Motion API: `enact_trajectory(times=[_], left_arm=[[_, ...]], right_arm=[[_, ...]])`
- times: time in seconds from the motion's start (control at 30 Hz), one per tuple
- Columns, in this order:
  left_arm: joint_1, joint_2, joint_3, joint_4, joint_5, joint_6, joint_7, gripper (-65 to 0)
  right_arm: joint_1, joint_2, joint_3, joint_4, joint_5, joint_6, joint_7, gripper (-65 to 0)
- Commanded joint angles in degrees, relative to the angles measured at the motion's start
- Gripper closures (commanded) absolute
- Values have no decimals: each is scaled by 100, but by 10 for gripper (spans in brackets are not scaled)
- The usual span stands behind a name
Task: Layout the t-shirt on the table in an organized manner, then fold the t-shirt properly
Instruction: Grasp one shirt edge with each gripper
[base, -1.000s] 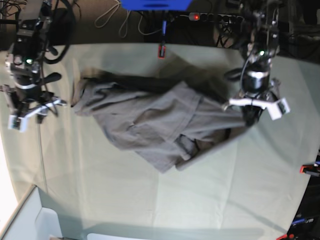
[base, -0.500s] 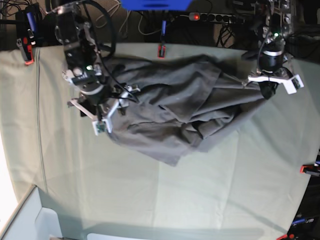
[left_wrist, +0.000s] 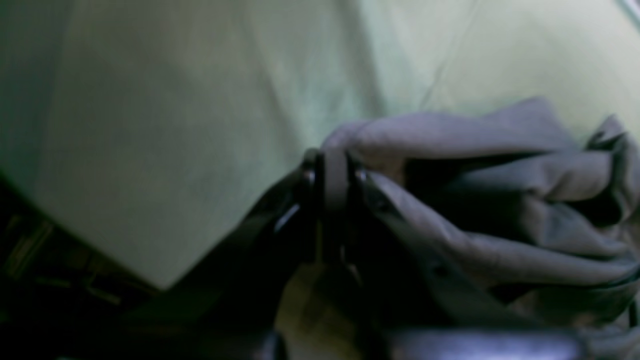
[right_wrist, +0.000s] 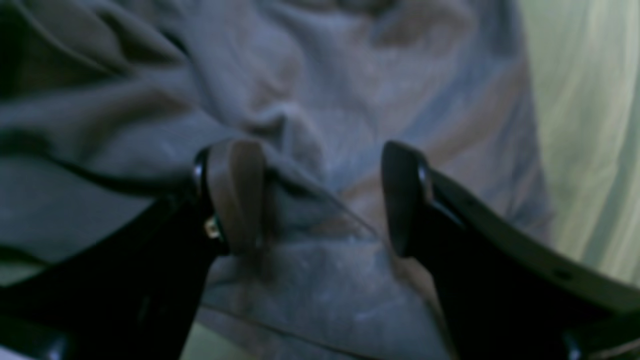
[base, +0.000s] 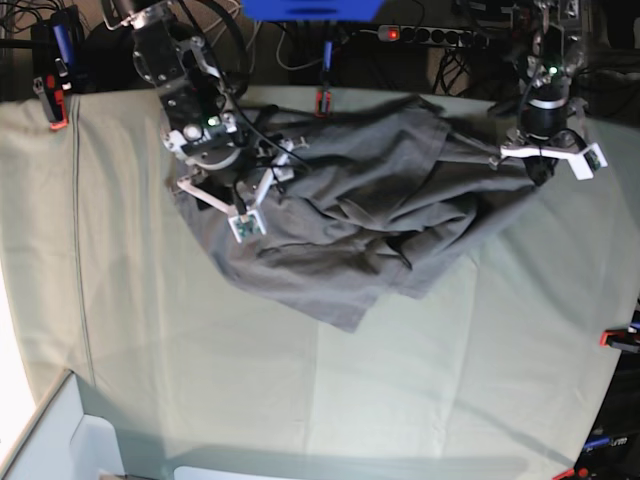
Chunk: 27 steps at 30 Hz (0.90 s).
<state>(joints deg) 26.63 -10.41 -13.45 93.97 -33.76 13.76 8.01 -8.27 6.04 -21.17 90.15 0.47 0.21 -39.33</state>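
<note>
The dark grey t-shirt (base: 370, 200) lies crumpled across the far middle of the table (base: 150, 340), stretched toward the right. My left gripper (base: 540, 170) at the right of the base view is shut on a bunched edge of the shirt; in the left wrist view the jaws (left_wrist: 332, 182) pinch a fold of grey cloth (left_wrist: 450, 150). My right gripper (base: 248, 205) sits over the shirt's left part. In the right wrist view it (right_wrist: 320, 200) is open, its fingers (right_wrist: 235, 195) spread above the grey fabric (right_wrist: 350, 100) with nothing between them.
Red clamps sit at the table's far edge (base: 322, 102), far left (base: 55, 110) and right edge (base: 618, 338). Cables and a power strip (base: 420, 35) lie behind the table. A pale box corner (base: 60, 440) stands at the front left.
My right arm swung in from the far left to over the shirt's left part. My left gripper pulled the shirt's edge toward the far right, and the shirt spread and shifted back.
</note>
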Motion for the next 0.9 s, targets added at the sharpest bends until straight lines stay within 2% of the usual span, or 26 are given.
enact_trajectory(times=[0.0,0.17,0.23,0.33,0.47,0.5,0.57,0.67,0.7,0.77,0.87], left_arm=[[-65,-44,-22,40,40,-18,-172,-1],[-153,-9,-13,-39,40,-18,-172,-1],[-206,0,-13,-39,40,-18,-164,-1],[-250,0,-13,-39,-4,-18,-155,-4],[-250,0,-13,14,-13,-18,-155,-10],[-232,9,-13,31,-22,-18,-146,-25],[-224,9,66,40,-22,0,-146,-100],[-215,9,145,110,-22,26,-146,-258],[-180,9,137,172,-22,9,-146,-285],[-109,9,119,392,-22,0,-155,-317],[-180,0,93,576,-4,0,-155,-320]], right_arm=[[58,7,3,9,1,10,96,-385],[23,130,-6,-114,1,10,105,-377],[-30,130,-6,-105,1,10,122,-347],[-65,130,-6,-96,1,10,105,-244],[-153,130,-6,-105,1,19,96,-40],[-179,139,-6,-105,1,19,96,0],[-267,147,20,-52,1,19,96,0],[-452,182,29,291,1,19,96,0],[-513,253,29,449,1,19,96,0],[-636,376,38,748,1,19,96,0],[-689,473,47,1038,-7,19,96,0]])
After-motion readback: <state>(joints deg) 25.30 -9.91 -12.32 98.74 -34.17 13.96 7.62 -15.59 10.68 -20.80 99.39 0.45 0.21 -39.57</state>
